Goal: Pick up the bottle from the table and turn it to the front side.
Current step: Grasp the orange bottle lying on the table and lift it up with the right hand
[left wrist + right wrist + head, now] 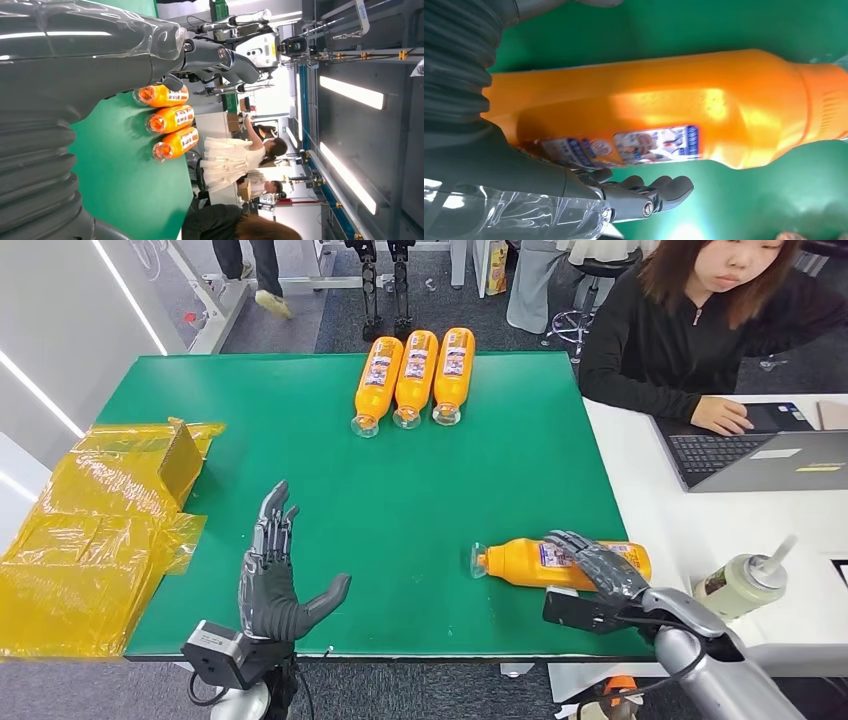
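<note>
An orange bottle point(530, 562) point(674, 100) lies on its side at the front right of the green table point(400, 490), clear cap toward the left. Its blue and white label faces up and toward the far side. My right hand point(600, 580) point(524, 170) straddles the bottle's base end. The fingers point(649, 192) drape over its far side, while the thumb stays on the near side with a small gap. The bottle still rests on the table. At the front left, my left hand point(272, 585) point(75, 75) is raised with fingers spread, holding nothing.
Three more orange bottles point(413, 375) point(172, 120) lie side by side at the table's far edge. Yellow-wrapped boxes point(90, 530) fill the left side. On the white desk at the right, a person point(700, 330) works at a laptop point(770, 455), with a white pump bottle point(745, 585) nearby.
</note>
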You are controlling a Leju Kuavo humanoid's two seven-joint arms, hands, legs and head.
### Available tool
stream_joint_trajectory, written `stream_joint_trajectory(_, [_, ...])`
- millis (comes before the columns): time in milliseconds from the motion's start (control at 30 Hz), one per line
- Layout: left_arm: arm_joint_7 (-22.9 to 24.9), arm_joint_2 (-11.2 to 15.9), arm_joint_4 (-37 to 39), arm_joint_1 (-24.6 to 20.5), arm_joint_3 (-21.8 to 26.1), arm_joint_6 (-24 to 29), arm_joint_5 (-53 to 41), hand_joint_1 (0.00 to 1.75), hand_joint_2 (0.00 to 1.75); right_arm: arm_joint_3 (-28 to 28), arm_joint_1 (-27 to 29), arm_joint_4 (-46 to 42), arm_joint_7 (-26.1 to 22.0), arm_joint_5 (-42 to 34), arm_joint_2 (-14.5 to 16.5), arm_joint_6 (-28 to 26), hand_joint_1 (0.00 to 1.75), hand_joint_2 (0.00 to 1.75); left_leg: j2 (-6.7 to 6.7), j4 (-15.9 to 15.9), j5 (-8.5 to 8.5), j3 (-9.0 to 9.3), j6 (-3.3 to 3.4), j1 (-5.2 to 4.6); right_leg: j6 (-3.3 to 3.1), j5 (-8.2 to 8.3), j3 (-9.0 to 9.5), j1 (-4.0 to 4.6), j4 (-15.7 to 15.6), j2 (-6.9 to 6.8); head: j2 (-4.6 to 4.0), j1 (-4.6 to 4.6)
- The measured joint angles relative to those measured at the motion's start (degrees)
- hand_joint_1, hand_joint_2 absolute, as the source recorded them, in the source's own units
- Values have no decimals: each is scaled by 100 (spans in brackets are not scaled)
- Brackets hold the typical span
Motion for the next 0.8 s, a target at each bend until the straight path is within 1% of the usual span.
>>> stream_joint_trajectory(67, [-23, 8, 7, -1, 0, 2, 6, 0, 175, 1, -134, 71, -52, -118, -108, 203, 0, 175, 0, 1, 2, -1, 3, 0, 2, 2, 0, 0, 0, 0, 0, 0])
stream_joint_trajectory(167, [-50, 23, 27, -4, -1, 5, 14, 0, 175, 21, -324, 246, -90, -144, -172, 342, 0, 175, 1, 2, 2, -2, 3, 0, 3, 3, -1, 0, 0, 1, 0, 0])
stream_joint_trajectory(400, [-66, 34, 68, -7, -2, 20, 32, 0, 175, 119, -585, 551, -122, -144, -182, 366, 0, 175, 0, 1, 2, -6, 3, 1, 3, 3, -4, 1, 2, 1, 0, -1])
stream_joint_trajectory(567, [-87, 33, 116, -24, -2, 89, 87, 0, 175, 439, -980, 979, -271, -250, -178, 486, 0, 175, 0, 1, 2, -7, 3, 1, 3, 3, -6, 1, 2, 1, 0, -1])
stream_joint_trajectory(600, [-90, 33, 126, -29, -2, 102, 98, 0, 175, 518, -1051, 1070, -316, -299, -177, 514, 13, 175, 0, 1, 2, -7, 3, 1, 3, 3, -5, 1, 2, 0, 0, 0])
stream_joint_trajectory(700, [-93, 34, 148, -37, -2, 126, 114, 0, 175, 772, -1198, 1323, -373, -348, -139, 471, 141, 175, 0, 0, 2, -5, 3, 4, 3, 3, -4, 4, 1, 1, 0, -1])
stream_joint_trajectory(733, [-94, 34, 151, -40, -2, 129, 117, 0, 175, 856, -1219, 1400, -349, -333, -103, 385, 172, 175, 1, 1, 2, -4, 3, 5, 3, 3, -3, 5, 1, 2, 0, -1])
stream_joint_trajectory(800, [-92, 35, 151, -45, -2, 141, 123, 0, 175, 995, -1230, 1530, -267, -285, -6, 151, 175, 175, 4, 0, 2, 0, 3, 7, 3, 3, -1, 6, 0, 6, 0, -1])
